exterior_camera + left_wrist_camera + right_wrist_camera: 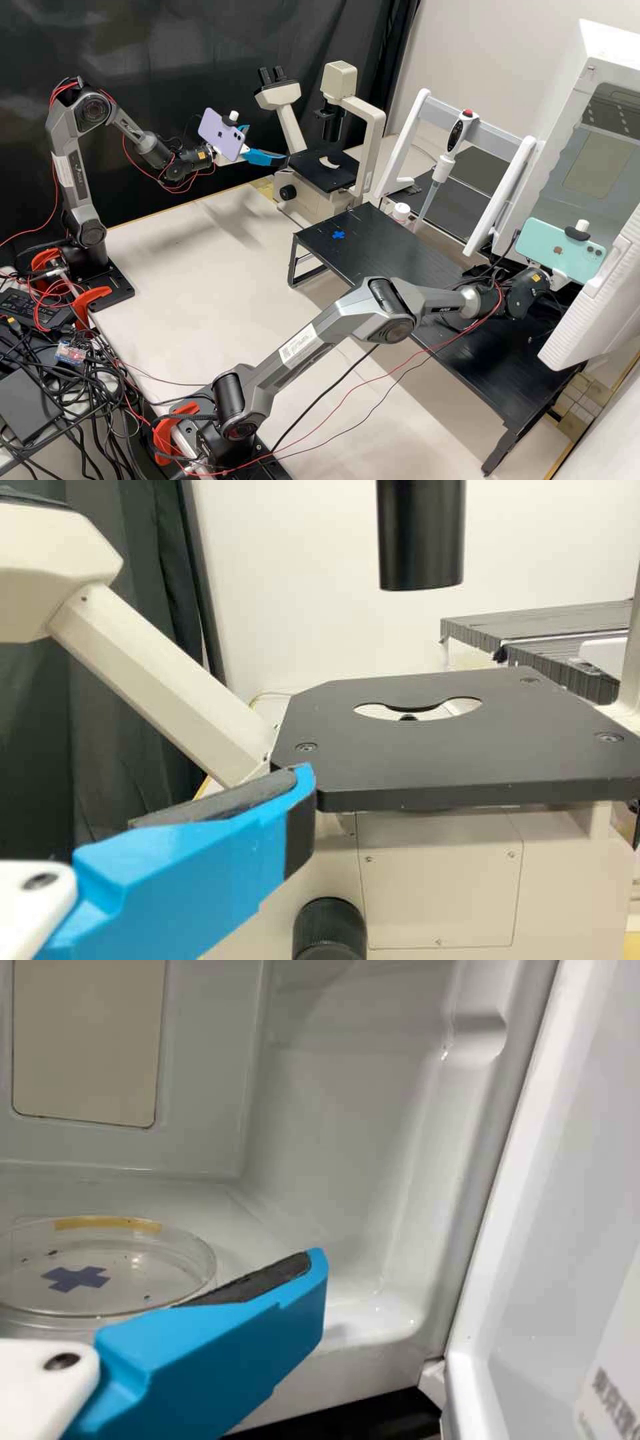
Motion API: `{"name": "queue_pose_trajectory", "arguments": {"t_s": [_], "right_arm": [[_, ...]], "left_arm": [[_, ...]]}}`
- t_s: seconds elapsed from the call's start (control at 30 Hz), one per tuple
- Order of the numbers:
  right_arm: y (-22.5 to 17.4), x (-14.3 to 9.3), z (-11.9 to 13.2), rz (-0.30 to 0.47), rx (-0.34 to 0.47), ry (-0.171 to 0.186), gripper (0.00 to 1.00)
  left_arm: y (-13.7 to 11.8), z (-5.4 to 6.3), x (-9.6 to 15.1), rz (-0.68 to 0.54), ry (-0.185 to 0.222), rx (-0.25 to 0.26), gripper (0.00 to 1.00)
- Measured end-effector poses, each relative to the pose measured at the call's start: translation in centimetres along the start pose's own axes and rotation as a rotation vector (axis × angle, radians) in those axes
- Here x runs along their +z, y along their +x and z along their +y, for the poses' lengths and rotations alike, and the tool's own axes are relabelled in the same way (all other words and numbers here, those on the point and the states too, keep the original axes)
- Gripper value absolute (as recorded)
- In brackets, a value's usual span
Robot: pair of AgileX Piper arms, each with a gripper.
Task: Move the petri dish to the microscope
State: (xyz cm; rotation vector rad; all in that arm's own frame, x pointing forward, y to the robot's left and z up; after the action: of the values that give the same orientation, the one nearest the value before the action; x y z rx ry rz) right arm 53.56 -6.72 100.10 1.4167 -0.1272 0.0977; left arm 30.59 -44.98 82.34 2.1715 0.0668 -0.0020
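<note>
Grey arms [75, 175], red cables [500, 297] (and bright blue fingers [263, 157]).

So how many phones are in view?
2: a purple phone on the left arm, beside the microscope, and a mint-green phone on the right arm, near the white cabinet.

The pale tabletop [200, 287] is brightly lit, with soft-edged shadows cast across it; small glints are thrown back by the glossy cabinet wall [340, 1140].
</note>
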Motion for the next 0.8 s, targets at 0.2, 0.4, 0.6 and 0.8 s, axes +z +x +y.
{"name": "queue_pose_trajectory", "arguments": {"t_s": [0.2, 0.4, 0.6, 0.8], "right_arm": [[-0.07, 0.03, 0.03, -0.011, -0.003, 0.0, 0.0], [-0.01, -0.17, -0.12, -0.007, -0.005, 0.001, 0.0], [0.01, -0.23, -0.17, -0.006, -0.006, 0.001, 0.0], [-0.11, -0.02, -0.51, -0.011, -0.016, 0.005, 0.0]], "left_arm": [[0.0, 0.0, 0.0, 0.0, 0.0, 0.0, 1.0], [0.0, 0.0, 0.0, 0.0, 0.0, 0.0, 1.0], [0.0, 0.0, 0.0, 0.0, 0.0, 0.0, 1.0], [0.0, 0.0, 0.0, 0.0, 0.0, 0.0, 1.0]]}}
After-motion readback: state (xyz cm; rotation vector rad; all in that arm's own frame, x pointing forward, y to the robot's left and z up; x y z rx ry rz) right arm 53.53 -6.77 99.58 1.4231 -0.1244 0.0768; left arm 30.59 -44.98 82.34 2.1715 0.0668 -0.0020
